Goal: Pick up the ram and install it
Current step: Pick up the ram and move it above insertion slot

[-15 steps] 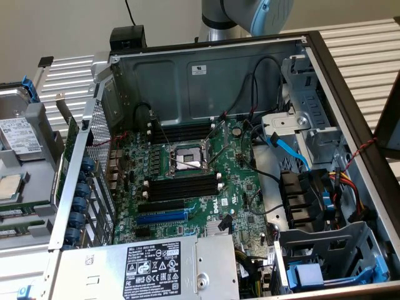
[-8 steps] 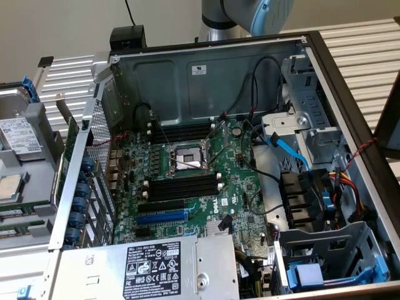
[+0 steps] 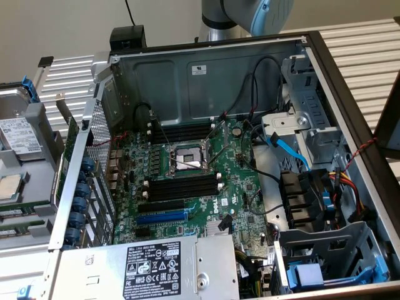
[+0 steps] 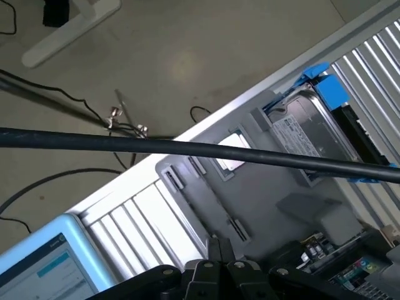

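Observation:
My gripper shows in the wrist view with its two dark fingers pressed together and nothing between them. It hangs over a grey tray that lies outside the computer case. I cannot pick out the ram with certainty in either view. The open case holds a green motherboard with long black memory slots with white end clips. A second bank of slots lies beyond the CPU socket. Part of my arm rises behind the case.
A hard drive in a blue caddy and a silver chip rest on the tray. A black cable crosses the wrist view. Inside the case are a blue expansion slot, a power supply and drive cages.

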Robot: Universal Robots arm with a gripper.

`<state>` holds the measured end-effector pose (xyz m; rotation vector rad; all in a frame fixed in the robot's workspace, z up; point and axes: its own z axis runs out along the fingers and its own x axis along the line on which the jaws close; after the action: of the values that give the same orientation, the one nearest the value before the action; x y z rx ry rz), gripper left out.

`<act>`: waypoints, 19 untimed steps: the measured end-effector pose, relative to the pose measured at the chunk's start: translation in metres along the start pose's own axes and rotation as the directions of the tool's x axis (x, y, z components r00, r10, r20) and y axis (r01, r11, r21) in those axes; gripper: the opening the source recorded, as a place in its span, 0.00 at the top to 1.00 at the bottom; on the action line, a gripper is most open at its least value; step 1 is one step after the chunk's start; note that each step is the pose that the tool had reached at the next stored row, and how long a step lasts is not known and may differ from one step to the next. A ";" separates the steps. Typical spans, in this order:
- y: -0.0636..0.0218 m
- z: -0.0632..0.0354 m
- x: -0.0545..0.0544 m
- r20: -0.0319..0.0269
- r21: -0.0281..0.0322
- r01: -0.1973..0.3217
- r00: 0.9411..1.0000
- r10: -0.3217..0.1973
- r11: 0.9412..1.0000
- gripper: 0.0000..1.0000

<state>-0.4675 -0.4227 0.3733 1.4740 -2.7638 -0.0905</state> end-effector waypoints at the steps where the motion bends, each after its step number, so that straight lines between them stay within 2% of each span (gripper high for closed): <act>1: 0.0000 0.0004 0.000 -0.001 0.000 0.019 1.000 -0.019 1.000 0.89; 5: -0.0001 0.0021 0.000 -0.005 -0.002 0.091 0.996 -0.091 0.996 0.89; 9: -0.0002 0.0039 0.000 -0.009 -0.004 0.164 0.986 -0.164 0.987 0.89; 13: -0.0003 0.0056 0.000 -0.012 -0.006 0.234 0.972 -0.235 0.972 0.89; 18: -0.0003 0.0070 0.000 -0.017 -0.009 0.321 0.947 -0.321 0.947 0.89; 19: -0.0003 0.0070 0.000 -0.018 -0.010 0.332 0.943 -0.332 0.943 0.89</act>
<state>-0.4676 -0.4227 0.3663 1.9126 -2.4682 -0.0859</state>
